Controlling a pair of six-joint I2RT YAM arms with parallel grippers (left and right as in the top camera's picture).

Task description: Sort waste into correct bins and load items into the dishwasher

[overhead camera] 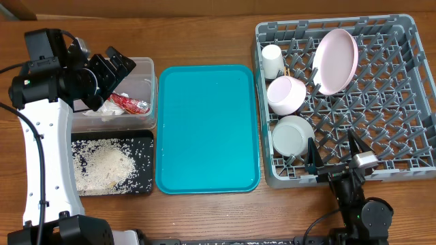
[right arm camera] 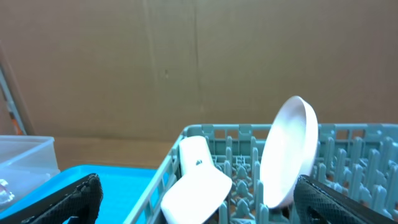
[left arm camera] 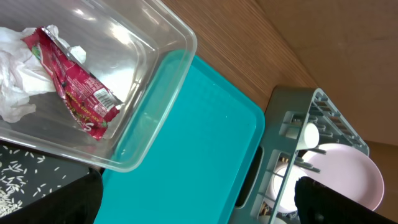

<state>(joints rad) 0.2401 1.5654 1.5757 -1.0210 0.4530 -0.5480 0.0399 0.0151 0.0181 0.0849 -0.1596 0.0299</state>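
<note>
Two grippers: jaws spread, empty.
Left gripper [overhead camera: 120,61]: over tub [overhead camera: 154,76].
Right gripper [overhead camera: 334,155]: at rack [overhead camera: 286,177] edge.
Table [overhead camera: 204,41]: brown wood.
Tray [overhead camera: 208,129]: teal, mid-table.
Backdrop [right arm camera: 186,62]: cardboard.

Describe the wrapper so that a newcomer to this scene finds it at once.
Left of the big teal tray, at the far side of the table, sits a clear tub. The wrapper lies inside it beside a crumpled white napkin. It is the only red, crinkled thing there.
</note>
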